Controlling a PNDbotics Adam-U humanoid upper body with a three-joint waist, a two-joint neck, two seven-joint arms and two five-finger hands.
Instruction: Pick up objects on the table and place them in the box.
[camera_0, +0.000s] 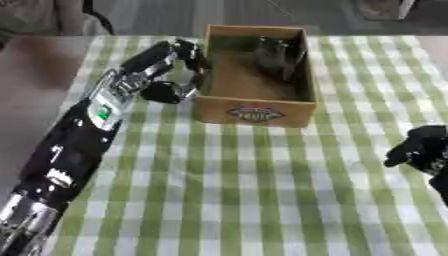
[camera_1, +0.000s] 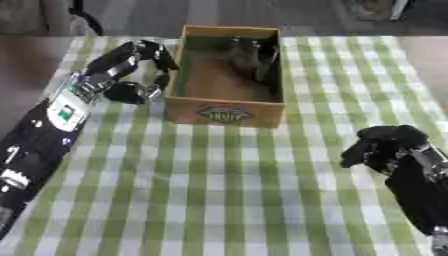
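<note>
A brown cardboard box (camera_0: 255, 112) with a printed label on its front stands at the far middle of the checked cloth. Inside it, against the far right corner, lies a dark grey object (camera_0: 276, 54) whose shape I cannot make out. My left hand (camera_0: 171, 70) hangs just outside the box's left wall, open, with fingers bent over the rim side and the thumb apart; only cloth shows between them. My right hand (camera_1: 386, 144) is raised above the table at the right edge, open with relaxed drooping fingers, holding nothing.
The green and white checked cloth (camera_0: 245, 190) covers the table in front of the box. A bare brown tabletop (camera_0: 35, 75) shows at the left. Beyond the far edge are a floor and dark furniture.
</note>
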